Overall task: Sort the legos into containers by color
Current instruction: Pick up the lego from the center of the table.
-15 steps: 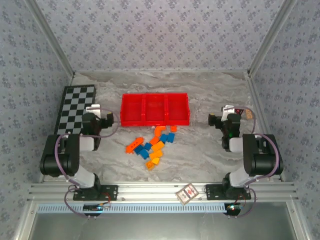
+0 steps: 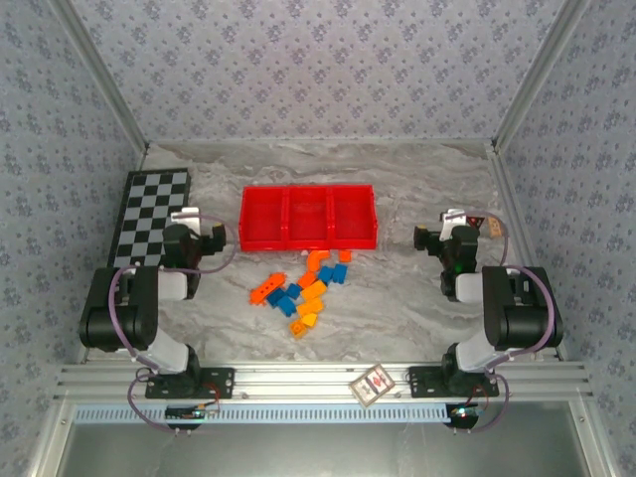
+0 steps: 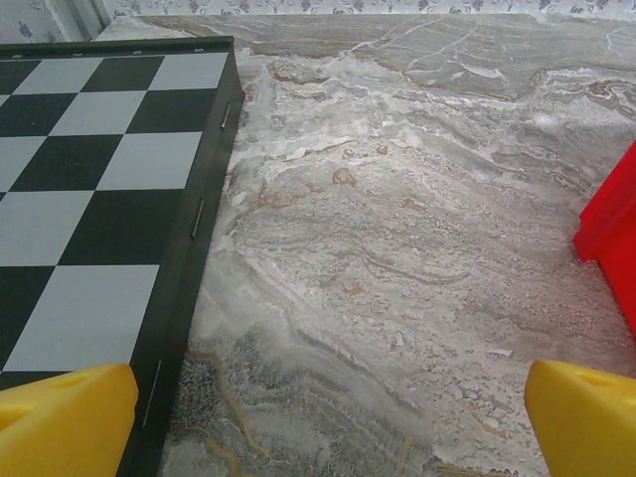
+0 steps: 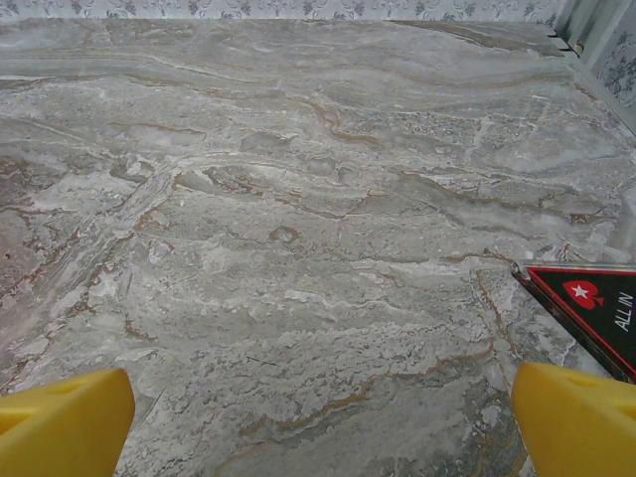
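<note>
Where the grey marbled tabletop (image 2: 397, 189) meets its left edge, a flat black-and-white checkered board (image 2: 149, 211) lies. The left gripper (image 3: 328, 422) hovers just right of that board's near right corner; yellow fingers (image 3: 65, 417) spread wide, nothing between them. Wrist view: board edge on the left, bare marble in the middle, a corner of the red tray on the right.

Bright red shallow plastic tray (image 2: 308, 245), three square compartments side by side, sits mid-table toward the far edge, just right of the left gripper.

Small plastic legos (image 2: 303, 290), orange, yellow-orange and blue, lie loose on the tabletop, nearer than the tray's near wall and outside the compartments. The curved orange arch (image 2: 318, 261) is closest to that wall. The cluster lies between the two arms: right of the left gripper, well apart from the right one.

The right gripper (image 4: 323, 422) hovers over bare marble right of the tray, jaws wide apart, holding nothing. A black card with a red spade (image 4: 591, 308) lies just beside its right finger, by the right edge.
</note>
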